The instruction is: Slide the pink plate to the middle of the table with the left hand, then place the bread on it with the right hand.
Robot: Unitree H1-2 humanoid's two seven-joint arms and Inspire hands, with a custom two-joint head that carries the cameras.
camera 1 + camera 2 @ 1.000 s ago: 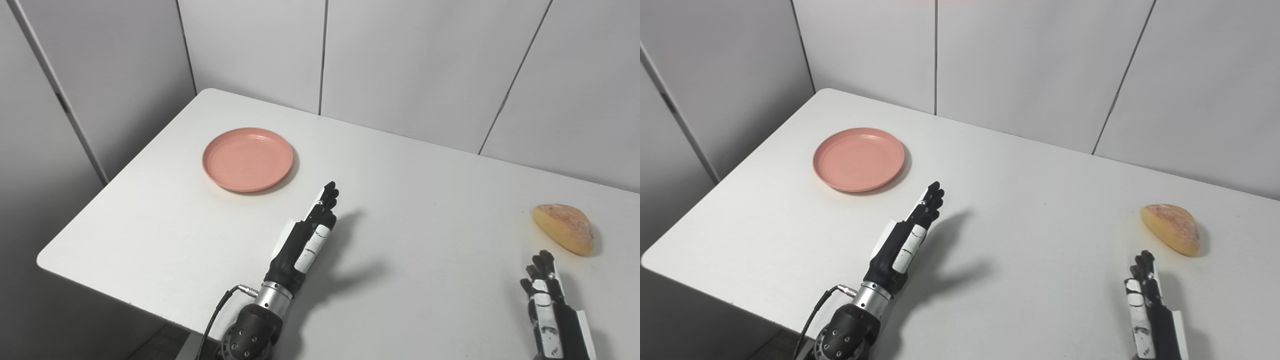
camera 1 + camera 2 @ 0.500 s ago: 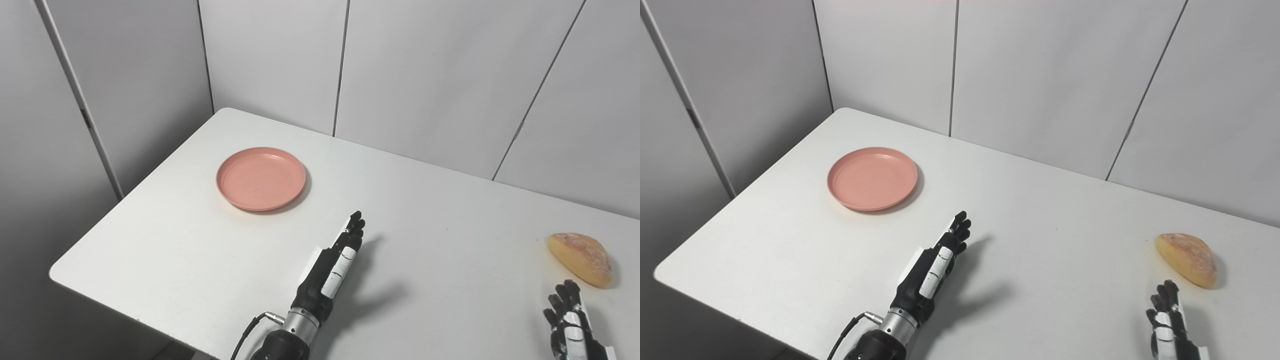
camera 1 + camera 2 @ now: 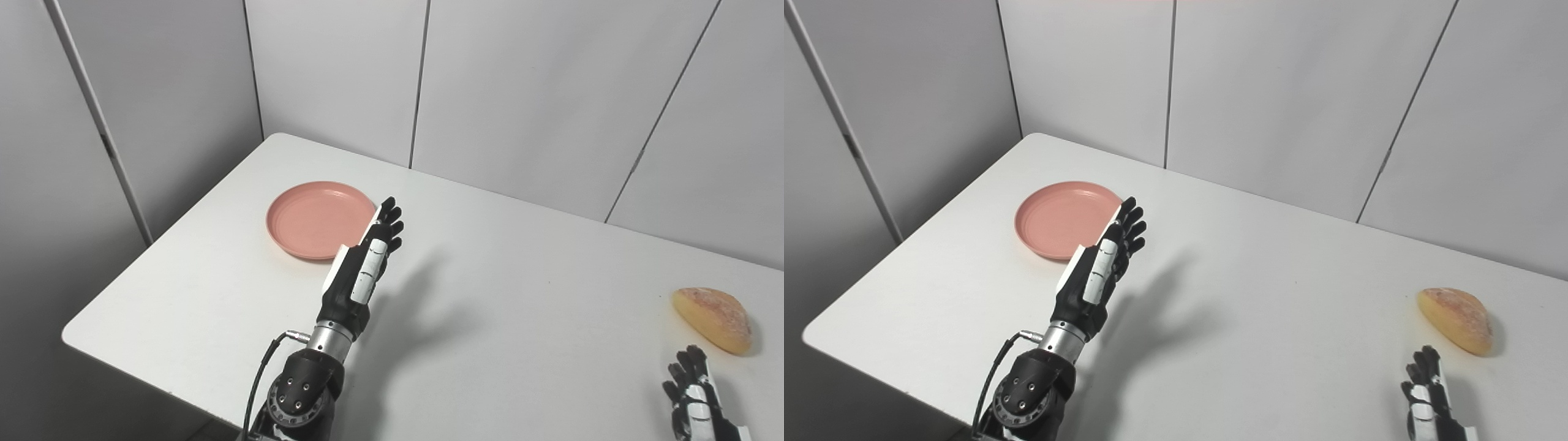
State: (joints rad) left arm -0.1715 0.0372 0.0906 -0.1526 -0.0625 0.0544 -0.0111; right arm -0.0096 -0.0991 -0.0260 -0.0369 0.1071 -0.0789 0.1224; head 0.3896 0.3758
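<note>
A round pink plate lies on the white table, towards its far left. My left hand is raised above the table with its fingers straight and apart, holding nothing; it stands in front of the plate's right rim and hides that edge. I cannot tell whether it touches the plate. A golden bread roll lies near the table's right side. My right hand sits low at the bottom right, just short of the bread, fingers spread and pointing up, empty.
Grey wall panels close off the back and the left. The table's left corner and front edge drop off beside my left arm. A cable runs along the left wrist.
Between the oldest frames and the middle ones the camera shifted. Since then my left hand has risen and moved forward and left, up to the plate's right rim. Plate, bread and right hand stayed.
</note>
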